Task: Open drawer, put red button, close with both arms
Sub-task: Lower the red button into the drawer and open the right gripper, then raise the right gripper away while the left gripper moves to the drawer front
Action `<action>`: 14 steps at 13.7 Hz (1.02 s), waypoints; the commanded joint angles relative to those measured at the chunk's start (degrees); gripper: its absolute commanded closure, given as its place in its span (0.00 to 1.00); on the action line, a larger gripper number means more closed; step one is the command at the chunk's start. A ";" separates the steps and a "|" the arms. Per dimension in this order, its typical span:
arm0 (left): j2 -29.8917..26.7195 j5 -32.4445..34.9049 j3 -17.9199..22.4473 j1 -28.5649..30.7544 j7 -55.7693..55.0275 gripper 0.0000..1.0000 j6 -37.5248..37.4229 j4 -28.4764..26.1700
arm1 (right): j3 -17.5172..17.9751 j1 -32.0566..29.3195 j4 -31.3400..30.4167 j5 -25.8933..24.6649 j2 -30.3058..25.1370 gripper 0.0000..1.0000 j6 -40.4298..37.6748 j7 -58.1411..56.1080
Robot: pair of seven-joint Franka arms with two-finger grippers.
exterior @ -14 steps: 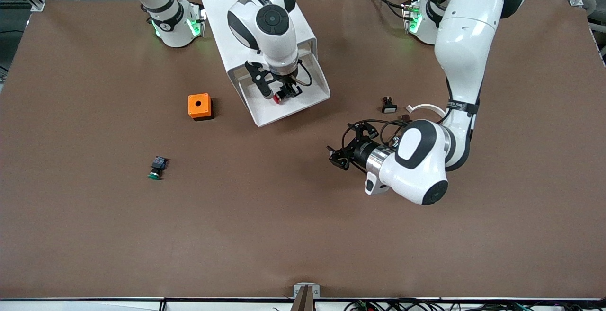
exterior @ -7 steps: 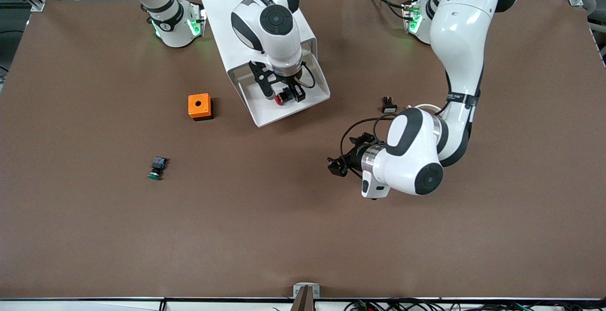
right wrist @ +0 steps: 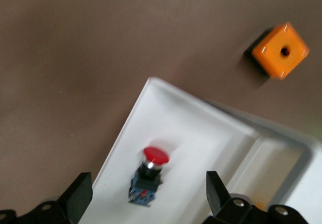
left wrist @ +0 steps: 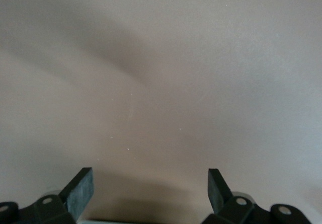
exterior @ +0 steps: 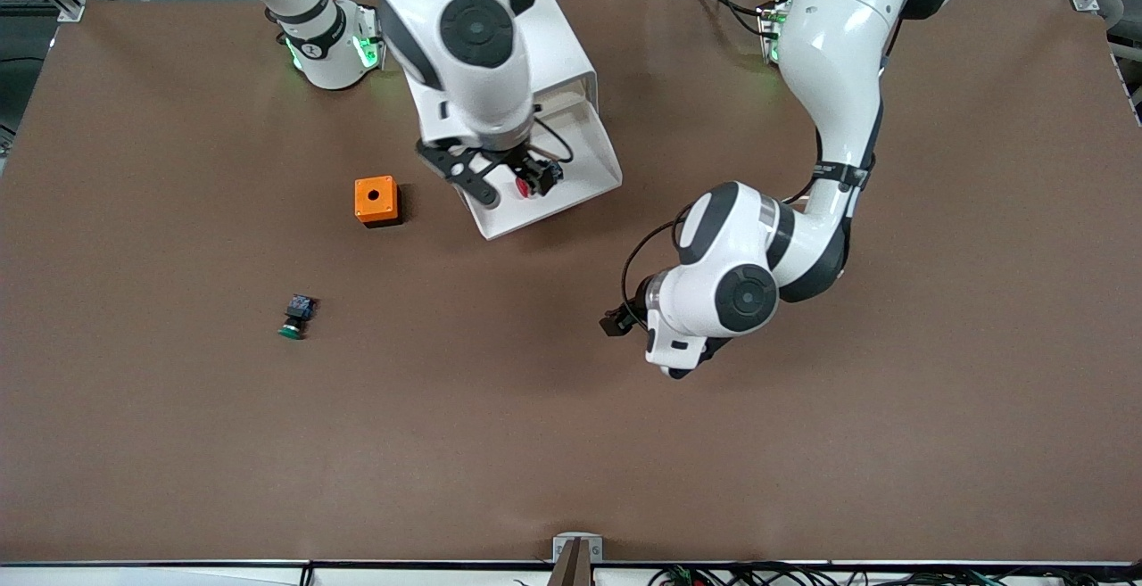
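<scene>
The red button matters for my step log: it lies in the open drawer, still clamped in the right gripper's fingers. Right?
Not quite. The red button does lie in the open drawer, but the right gripper is open above it, fingers apart and clear of it, as the right wrist view shows.

two white robot arms stood over one brown table point(exterior: 178, 443). there was one white cabinet point(exterior: 571, 51) with one drawer point(exterior: 598, 180) pulled open. push buttons numbered two: one red button point(exterior: 523, 185) at upper centre and one green-capped button point(exterior: 294, 317) at middle left. one orange box point(exterior: 376, 200) sat between them.
</scene>
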 commanded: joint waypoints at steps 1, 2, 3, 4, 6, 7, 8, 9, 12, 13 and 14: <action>-0.94 5.40 0.79 -3.17 0.12 0.00 1.12 -1.38 | 0.84 -7.01 4.81 -0.54 -0.58 0.00 -8.25 -13.87; -0.77 6.37 1.22 -4.48 -0.23 0.00 1.12 -1.47 | 0.84 -9.56 5.43 -0.62 -1.71 0.00 -9.93 -19.14; -0.68 7.77 1.32 -5.19 -1.11 0.00 1.29 -1.47 | 0.84 -12.37 5.35 -0.63 -3.03 0.00 -11.08 -25.54; -0.85 9.18 1.23 -5.63 -1.55 0.00 1.30 -1.47 | 0.84 -15.88 5.44 -0.54 -4.17 0.00 -13.00 -32.05; -1.03 10.07 1.32 -7.82 -2.25 0.00 0.95 -1.47 | 0.84 -21.60 5.35 -0.62 -6.19 0.00 -15.38 -41.82; -1.03 10.07 1.23 -8.79 -3.13 0.00 0.77 -1.55 | 0.84 -24.32 5.35 -0.63 -7.16 0.00 -16.70 -47.00; -1.03 9.98 0.97 -9.67 -2.96 0.00 0.51 -1.55 | 0.75 -26.61 5.09 -0.89 -8.04 0.00 -17.76 -51.66; -1.03 9.37 0.62 -10.38 -2.79 0.00 0.51 -1.55 | 0.75 -29.33 5.00 -1.50 -8.75 0.00 -19.07 -55.97; -0.94 8.14 0.44 -12.05 -2.61 0.00 0.51 -1.55 | 0.84 -36.55 5.08 -1.68 -9.72 0.00 -21.10 -65.57; -1.03 7.96 0.44 -12.14 -2.61 0.00 0.51 -1.55 | 0.84 -38.22 5.08 -1.68 -9.72 0.00 -22.06 -67.25; -1.03 7.79 0.35 -12.32 -2.61 0.00 0.51 -1.55 | 0.84 -40.06 5.08 -1.59 -9.81 0.00 -22.33 -69.27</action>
